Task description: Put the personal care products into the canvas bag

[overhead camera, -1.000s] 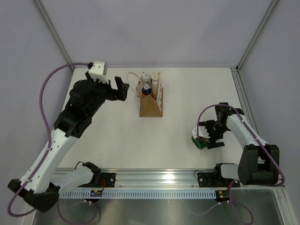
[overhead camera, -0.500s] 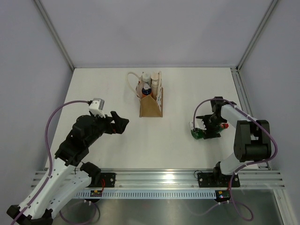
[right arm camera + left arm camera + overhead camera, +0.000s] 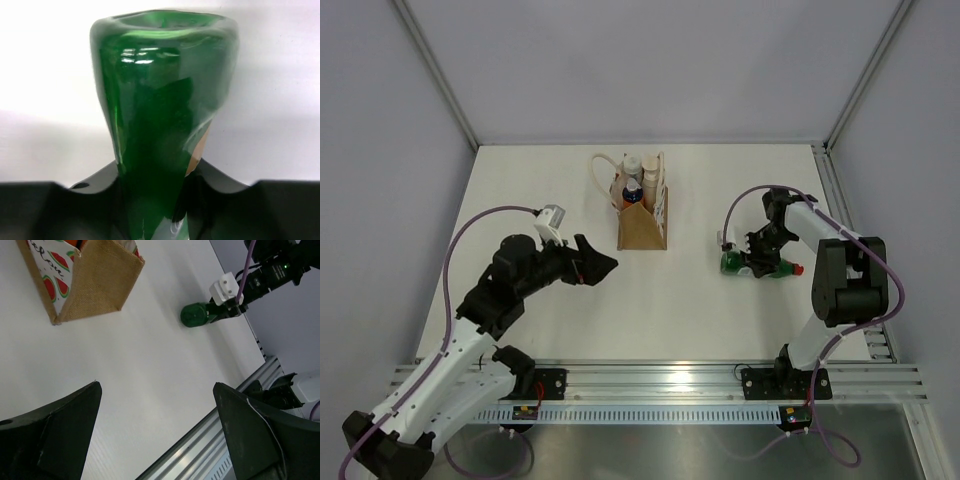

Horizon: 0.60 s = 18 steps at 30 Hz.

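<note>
White bench (image 3: pixel 700 200) | your right tool (image 3: pixel 758 260) clamped on green bottle (image 3: pixel 731 263) lying crosswise, base toward canvas bag (image 3: pixel 642 228) | bag sits left of it, farther back | left tool (image 3: pixel 598 256) gaping, empty

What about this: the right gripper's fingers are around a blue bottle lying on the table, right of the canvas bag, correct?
No, the bottle is green, not blue; the right wrist view shows it plainly. The rest holds: it lies on the table, between the fingers of the right gripper, right of the canvas bag.
</note>
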Each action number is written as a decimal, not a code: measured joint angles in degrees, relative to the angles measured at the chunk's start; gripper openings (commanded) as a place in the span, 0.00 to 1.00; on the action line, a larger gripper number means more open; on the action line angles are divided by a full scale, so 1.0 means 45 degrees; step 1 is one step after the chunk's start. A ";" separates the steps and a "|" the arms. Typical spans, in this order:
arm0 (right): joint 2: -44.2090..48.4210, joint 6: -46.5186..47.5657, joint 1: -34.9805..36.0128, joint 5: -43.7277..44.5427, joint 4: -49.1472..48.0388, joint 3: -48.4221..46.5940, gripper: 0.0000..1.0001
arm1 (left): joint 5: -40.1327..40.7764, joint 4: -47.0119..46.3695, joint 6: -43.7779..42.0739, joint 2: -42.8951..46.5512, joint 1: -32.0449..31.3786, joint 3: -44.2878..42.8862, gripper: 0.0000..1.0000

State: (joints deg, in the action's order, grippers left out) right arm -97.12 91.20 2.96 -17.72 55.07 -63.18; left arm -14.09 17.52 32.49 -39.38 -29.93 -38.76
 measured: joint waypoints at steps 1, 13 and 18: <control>-0.0117 -0.0403 0.0000 -0.0189 0.0121 -0.0165 0.12 | -0.0170 -0.0039 0.0010 -0.0112 0.0000 0.0005 0.99; -0.0500 -0.6839 0.0000 -0.3604 0.0384 -0.0889 0.00 | -0.1457 -0.0899 -0.0233 -0.1608 -0.0010 0.0005 0.99; 0.0029 -0.8680 0.0005 -0.5921 0.0534 -0.0996 0.00 | -0.1705 -0.1311 -0.0233 -0.2370 -0.0146 0.0005 0.99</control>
State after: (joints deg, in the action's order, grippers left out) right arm -96.99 52.14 2.98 -44.36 57.47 -67.66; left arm -21.76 11.62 31.44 -50.04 -30.59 -38.74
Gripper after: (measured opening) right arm 0.451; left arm 0.985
